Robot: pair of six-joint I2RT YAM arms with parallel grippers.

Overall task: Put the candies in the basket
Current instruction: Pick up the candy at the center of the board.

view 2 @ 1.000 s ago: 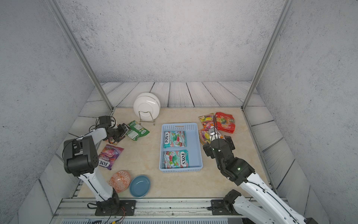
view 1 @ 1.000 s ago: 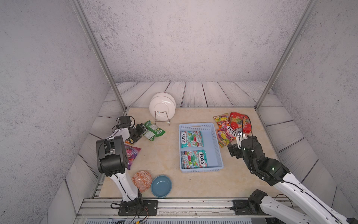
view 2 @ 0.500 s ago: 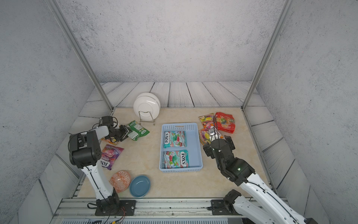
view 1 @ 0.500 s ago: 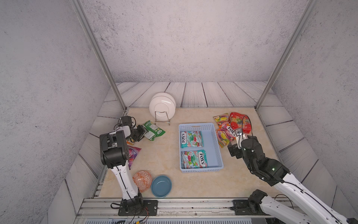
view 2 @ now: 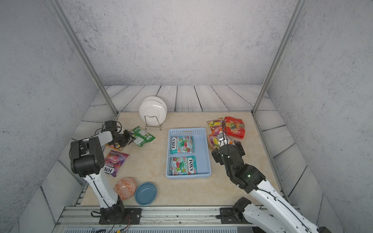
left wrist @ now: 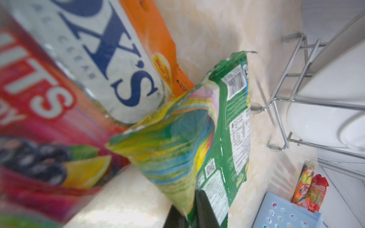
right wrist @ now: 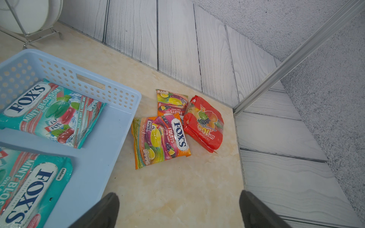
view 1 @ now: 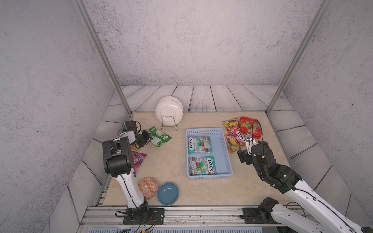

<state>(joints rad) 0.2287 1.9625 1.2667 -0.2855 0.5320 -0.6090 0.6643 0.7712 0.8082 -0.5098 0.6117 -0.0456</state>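
The left arm [view 1: 118, 155] hides most of the orange glossy candy bag [view 1: 134, 149]. A corner of the green glossy candy bag [left wrist: 233, 122], pinched in the left claw [left wrist: 187, 216], runs off the wrist view's edge.

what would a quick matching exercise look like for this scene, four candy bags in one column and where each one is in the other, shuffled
Column A
1. green bag
2. red bag
3. purple bag
4. near teal bag

Column B
a. lying in the basket
b. on the table, partly behind the left arm
c. pinched at its edge by the left gripper
d. at the table's far right, against an orange bag

Pairs: 1-c, 2-d, 3-b, 4-a
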